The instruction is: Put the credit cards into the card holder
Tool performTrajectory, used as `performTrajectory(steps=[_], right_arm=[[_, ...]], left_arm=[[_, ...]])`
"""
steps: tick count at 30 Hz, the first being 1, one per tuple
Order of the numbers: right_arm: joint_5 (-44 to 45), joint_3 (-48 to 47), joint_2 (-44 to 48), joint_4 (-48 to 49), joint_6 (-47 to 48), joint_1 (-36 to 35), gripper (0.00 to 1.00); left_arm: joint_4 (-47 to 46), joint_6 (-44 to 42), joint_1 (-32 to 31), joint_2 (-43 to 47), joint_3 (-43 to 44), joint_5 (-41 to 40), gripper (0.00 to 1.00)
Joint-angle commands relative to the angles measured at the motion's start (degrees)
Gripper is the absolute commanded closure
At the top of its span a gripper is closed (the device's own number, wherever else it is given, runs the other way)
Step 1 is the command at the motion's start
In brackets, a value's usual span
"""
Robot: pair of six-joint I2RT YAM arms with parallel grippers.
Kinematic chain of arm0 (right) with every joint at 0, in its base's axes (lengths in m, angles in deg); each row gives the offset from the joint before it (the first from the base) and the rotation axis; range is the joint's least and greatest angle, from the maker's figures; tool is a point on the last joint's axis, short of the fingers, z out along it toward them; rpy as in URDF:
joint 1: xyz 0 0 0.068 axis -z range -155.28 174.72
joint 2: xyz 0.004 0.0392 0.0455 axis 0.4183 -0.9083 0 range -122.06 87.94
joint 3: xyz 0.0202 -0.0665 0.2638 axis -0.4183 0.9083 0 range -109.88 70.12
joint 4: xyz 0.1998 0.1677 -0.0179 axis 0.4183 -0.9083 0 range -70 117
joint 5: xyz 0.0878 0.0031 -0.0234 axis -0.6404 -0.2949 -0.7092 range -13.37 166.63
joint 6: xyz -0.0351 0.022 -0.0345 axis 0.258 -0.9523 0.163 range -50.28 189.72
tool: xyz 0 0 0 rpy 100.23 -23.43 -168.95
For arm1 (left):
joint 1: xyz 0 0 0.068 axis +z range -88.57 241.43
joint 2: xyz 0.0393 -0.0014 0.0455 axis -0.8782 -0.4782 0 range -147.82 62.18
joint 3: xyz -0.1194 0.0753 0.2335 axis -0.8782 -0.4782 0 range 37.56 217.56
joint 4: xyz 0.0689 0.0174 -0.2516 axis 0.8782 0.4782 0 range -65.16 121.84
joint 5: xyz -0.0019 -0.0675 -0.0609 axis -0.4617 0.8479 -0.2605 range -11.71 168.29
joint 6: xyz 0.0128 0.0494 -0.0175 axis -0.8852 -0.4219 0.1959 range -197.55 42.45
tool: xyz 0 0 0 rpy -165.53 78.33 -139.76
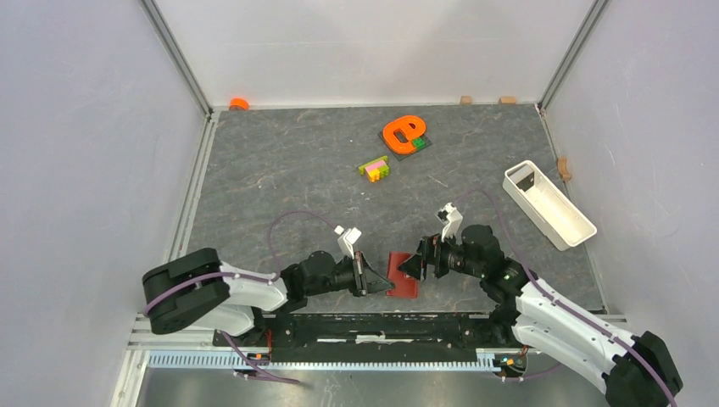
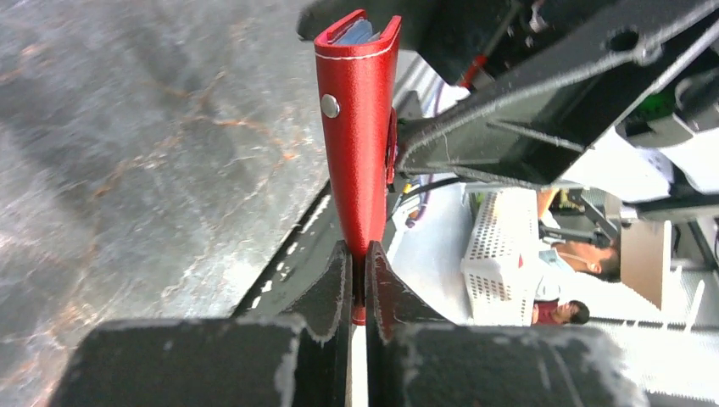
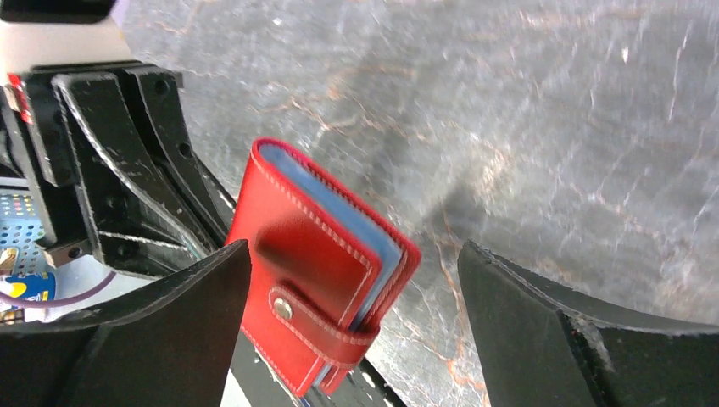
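Bright, even overhead light casts only soft shadows, a pale sheen lies on the counter (image 2: 110,76), and the left pincer (image 2: 359,263) blurs close to the lens.

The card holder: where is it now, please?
The card holder is by the table's near edge, top view, pinched by the left end effector, the right end effector open around it.

Left arm (image 1: 246,288) and right arm (image 1: 543,309) reach toward each other; left fingers (image 2: 326,297) clamp the card holder (image 3: 314,271), right fingers (image 3: 169,331) splayed wide.
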Motion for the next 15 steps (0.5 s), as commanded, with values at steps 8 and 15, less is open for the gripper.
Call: performTrajectory(steps=[8,15], right_arm=[[-16.7,-5.9,1.4,3.3,5.1,3.3,0.26],[-20.9,-5.1,2.9,7.2,2.9,3.3,0.93]], left_arm=[[1.3,-10.7,-0.2,10.0,0.1,4.8,0.98],[2.4,-10.8,-0.2,12.5,-0.2,3.4,0.57]])
